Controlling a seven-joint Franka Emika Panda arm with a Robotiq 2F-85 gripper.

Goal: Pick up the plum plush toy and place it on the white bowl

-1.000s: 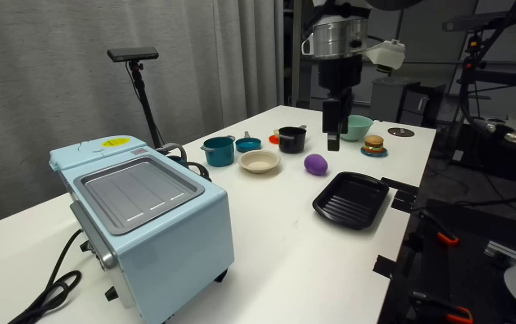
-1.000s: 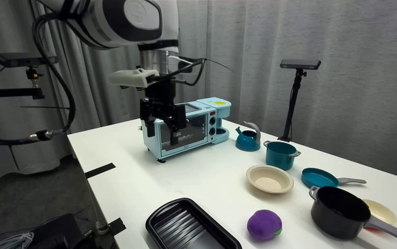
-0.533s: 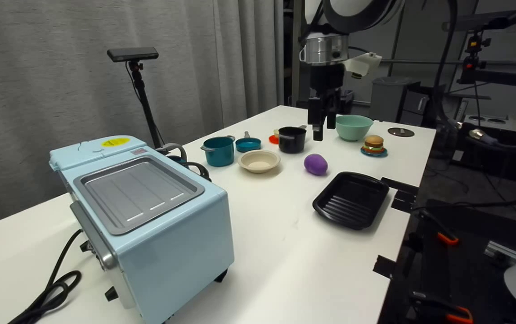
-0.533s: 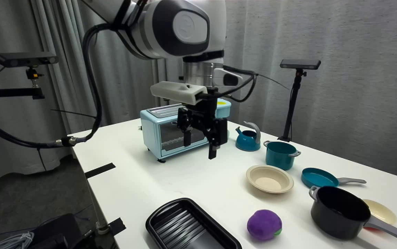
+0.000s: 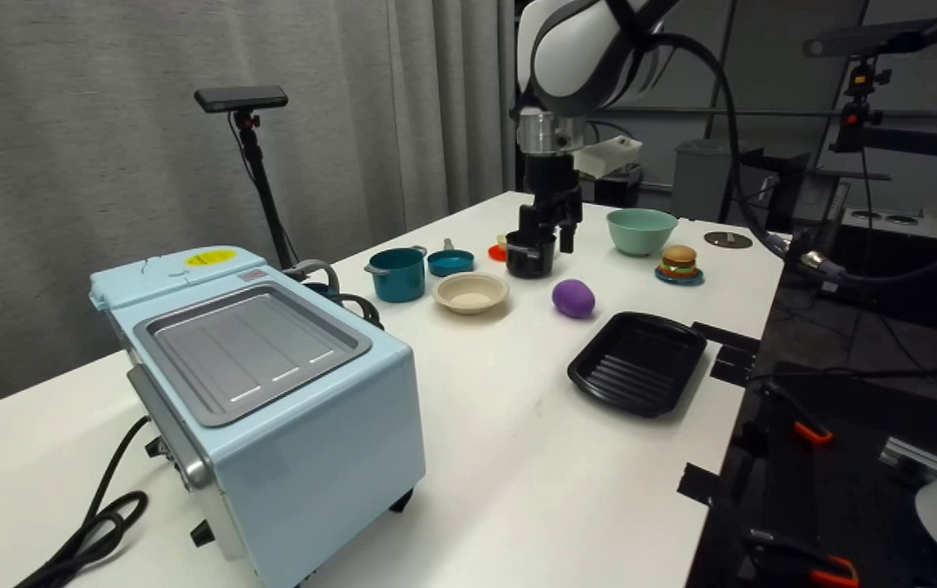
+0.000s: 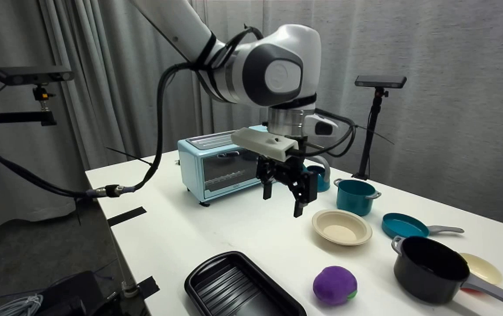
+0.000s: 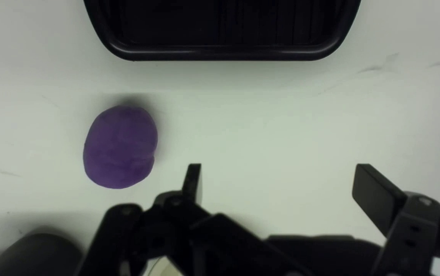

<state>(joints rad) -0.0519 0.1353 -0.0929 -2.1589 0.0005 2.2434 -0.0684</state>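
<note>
The plum plush toy (image 5: 573, 299) is a round purple ball on the white table, in both exterior views (image 6: 335, 285). In the wrist view the plum (image 7: 120, 147) lies left of the gripper, ahead of the left fingertip. The white bowl (image 6: 342, 227) is a shallow cream dish behind the plum; it also shows in an exterior view (image 5: 470, 292). Only a sliver of the bowl (image 7: 164, 267) shows at the bottom of the wrist view, mostly hidden by the gripper. My gripper (image 6: 283, 205) is open and empty above the table. Its fingers stand wide apart in the wrist view (image 7: 279, 172).
A black ridged tray (image 5: 638, 363) lies near the plum. A dark pot (image 6: 429, 270), a teal pot (image 6: 354, 198) and a teal pan (image 6: 404, 226) stand beyond the bowl. A light-blue toaster oven (image 5: 321, 457), a green bowl (image 5: 640, 232) and a toy burger (image 5: 678, 263) are also on the table.
The arm has moved away from the toaster oven toward the bowl and plum and come lower. The gripper stays open. The plum and bowl have not moved.
</note>
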